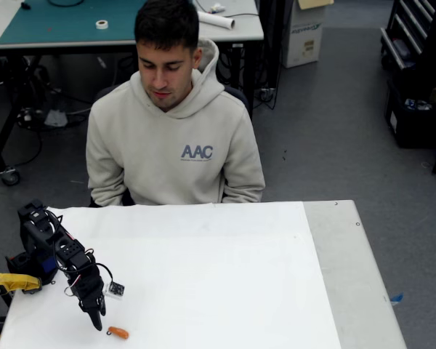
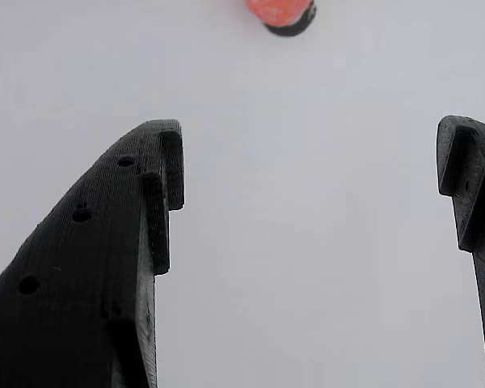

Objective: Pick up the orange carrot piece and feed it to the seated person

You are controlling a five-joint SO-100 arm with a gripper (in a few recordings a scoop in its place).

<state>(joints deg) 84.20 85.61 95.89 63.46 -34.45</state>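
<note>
The gripper (image 2: 311,153) hangs partly open, just short of the orange carrot piece (image 1: 118,333) (tiny thing); I would advance until it lies between the jaws, then close gently.

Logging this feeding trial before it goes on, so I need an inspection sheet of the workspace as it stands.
Surface: white table, grey strip along its right side.
Job's things: orange carrot piece lies flat near the front edge; seated person behind the table, looking down.
Clutter: yellow handle at the left edge.
Grippers: gripper open, empty, pointing down just left of the carrot in the fixed view.
Cables: thin wires along the arm.
Surroundings: second table with a tape roll; cardboard box; dark shelving at right.
</note>
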